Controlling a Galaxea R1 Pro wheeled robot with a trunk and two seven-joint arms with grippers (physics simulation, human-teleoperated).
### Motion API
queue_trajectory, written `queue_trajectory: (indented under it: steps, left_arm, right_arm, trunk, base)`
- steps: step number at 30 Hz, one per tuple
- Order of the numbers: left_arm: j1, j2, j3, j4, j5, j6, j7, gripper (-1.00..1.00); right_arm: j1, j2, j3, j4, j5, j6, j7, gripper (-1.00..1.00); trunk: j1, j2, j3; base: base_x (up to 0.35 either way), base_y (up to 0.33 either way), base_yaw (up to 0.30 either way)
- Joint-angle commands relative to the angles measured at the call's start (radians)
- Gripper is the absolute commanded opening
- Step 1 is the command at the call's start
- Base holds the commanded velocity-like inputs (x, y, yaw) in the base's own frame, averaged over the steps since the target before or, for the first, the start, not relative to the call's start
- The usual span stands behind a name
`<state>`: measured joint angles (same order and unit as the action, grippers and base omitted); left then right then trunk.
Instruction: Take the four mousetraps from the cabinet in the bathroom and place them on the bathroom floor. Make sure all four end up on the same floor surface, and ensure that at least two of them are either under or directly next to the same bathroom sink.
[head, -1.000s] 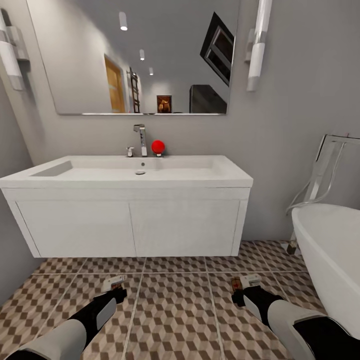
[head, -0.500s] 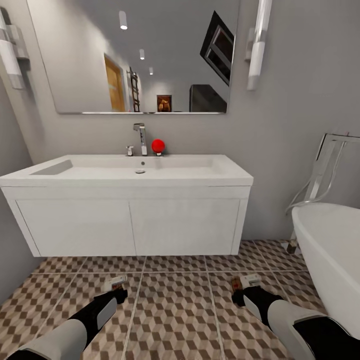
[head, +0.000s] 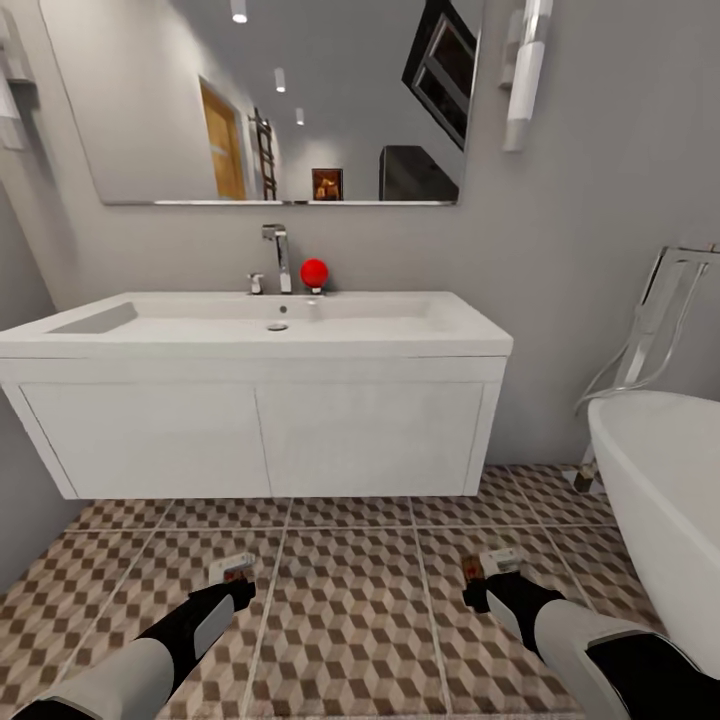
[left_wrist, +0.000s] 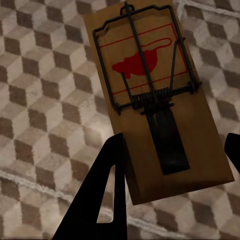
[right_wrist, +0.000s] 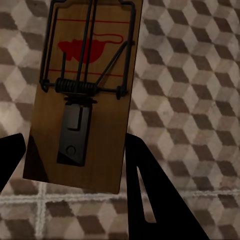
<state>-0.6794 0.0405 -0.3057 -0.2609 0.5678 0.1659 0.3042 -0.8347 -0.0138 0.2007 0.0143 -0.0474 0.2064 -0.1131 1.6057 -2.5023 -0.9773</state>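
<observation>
Head camera tilted lower, sink (head: 270, 330) higher in frame, both jaws pinching mousetraps (left_wrist: 152, 97) (right_wrist: 82, 95), red mouse prints shown by wrist views.

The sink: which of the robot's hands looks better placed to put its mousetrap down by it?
Left, narrowly. Both hold traps above the floor, but the left gripper and its mousetrap sit before the sink, while the right gripper hangs near its end, toward the bathtub.

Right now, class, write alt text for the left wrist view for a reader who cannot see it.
A brown wooden mousetrap with a red mouse print and dark metal spring is gripped between the left gripper's black fingers, above the cube-patterned bathroom floor.
</observation>
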Motion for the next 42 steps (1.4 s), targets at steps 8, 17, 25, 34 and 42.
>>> queue_trajectory:
  steps: [8, 17, 25, 34, 42]
  left_arm:
    - [0.0, 0.0, -0.011, -0.003, 0.002, 0.014, 0.009, -1.0]
    - [0.0, -0.056, -0.044, -0.167, -0.174, 0.208, 0.008, -1.0]
    - [-0.003, -0.069, -0.045, -0.257, -0.182, 0.212, -0.002, -1.0]
    - [-0.006, -0.061, -0.044, -0.313, -0.184, 0.21, -0.002, -1.0]
    - [-0.006, -0.025, -0.039, -0.316, -0.182, 0.208, -0.001, -1.0]
  right_arm:
    - [-0.001, 0.005, 0.01, 0.001, 0.001, 0.002, -0.003, -1.0]
    - [-0.001, 0.026, 0.01, -0.075, 0.053, 0.032, -0.079, -1.0]
    - [-0.001, 0.034, 0.003, -0.168, 0.044, 0.047, -0.091, -1.0]
    - [-0.001, 0.034, 0.002, -0.192, 0.043, 0.044, -0.091, -1.0]
    - [-0.001, 0.032, 0.004, -0.192, 0.045, -0.013, -0.09, -1.0]
  trunk:
    - [0.003, -0.002, -0.032]
    - [0.007, -0.004, -0.067]
    - [0.011, -0.006, -0.098]
    - [0.015, -0.008, -0.133]
    - [0.019, -0.01, -0.163]
  base:
    - [0.0, 0.0, 0.0]
    - [0.0, 0.0, 0.0]
    - [0.0, 0.0, 0.0]
    - [0.0, 0.0, 0.0]
    - [0.0, 0.0, 0.0]
